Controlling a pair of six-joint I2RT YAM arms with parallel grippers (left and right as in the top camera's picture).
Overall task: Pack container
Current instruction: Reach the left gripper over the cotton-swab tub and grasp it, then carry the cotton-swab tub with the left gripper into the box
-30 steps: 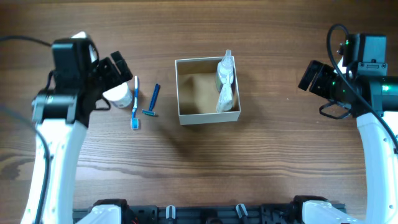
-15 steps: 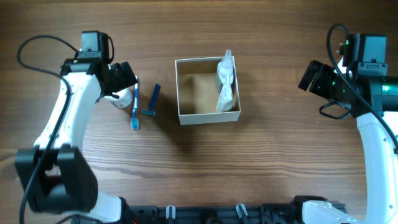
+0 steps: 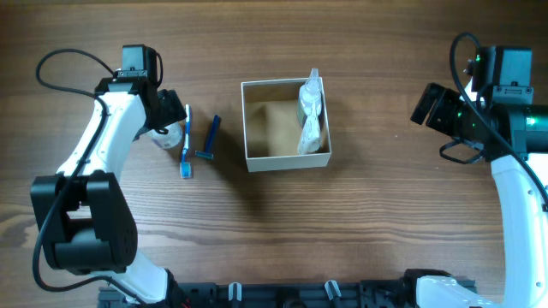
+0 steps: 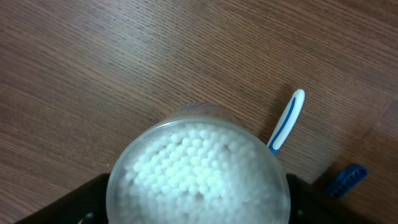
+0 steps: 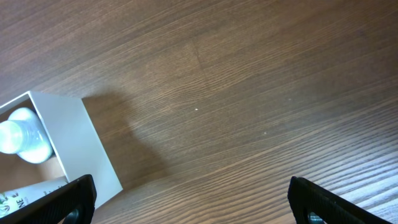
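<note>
The container (image 3: 257, 159) is a square white-walled cardboard box with a tan inside, at the table's middle. A white bottle (image 3: 310, 96) and a tube (image 3: 310, 133) lie along its right side. A round clear jar of cotton swabs (image 3: 169, 136) stands left of it. My left gripper (image 3: 164, 115) is open with its fingers on either side of the jar (image 4: 196, 168). My right gripper (image 3: 428, 104) is open and empty over bare wood, right of the box. In the right wrist view (image 5: 189, 199) the box wall (image 5: 74, 143) shows at the left.
A blue-and-white toothbrush (image 3: 185, 147) lies just right of the jar, and a blue razor (image 3: 210, 139) lies between it and the box. Both show in the left wrist view: the toothbrush (image 4: 287, 118) and the razor (image 4: 345, 179).
My left arm has swung in and come down, so its open fingers now straddle the jar. The jar, the box and the right arm have not moved.
</note>
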